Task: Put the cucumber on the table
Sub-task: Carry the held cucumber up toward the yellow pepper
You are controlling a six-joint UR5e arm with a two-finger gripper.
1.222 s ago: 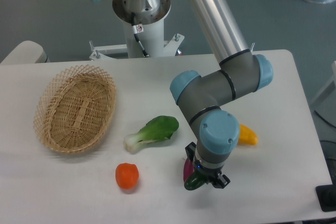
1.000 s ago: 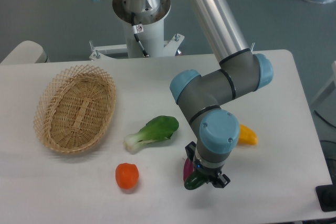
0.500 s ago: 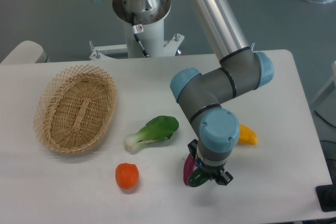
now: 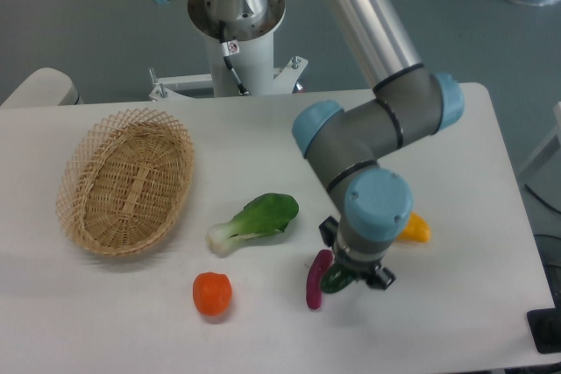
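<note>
A: Where is the cucumber [image 4: 334, 281]?

B: At the front of the table [image 4: 491, 181], beneath the arm's wrist. Only a dark green end shows, held in the claw [image 4: 349, 279], whose two fingers are closed around it. It does not touch the tabletop.

A: What lies just beside it?

B: An eggplant [image 4: 315, 278], purple, on the table immediately left of the cucumber. A tomato [image 4: 211, 293] sits further left, a bok choy [image 4: 254, 221] lies behind them, and a yellow pepper [image 4: 414, 229] shows partly behind the wrist on the right.

A: And at the far left?

B: A wicker basket [image 4: 125, 179], oval, well apart from the claw.
</note>
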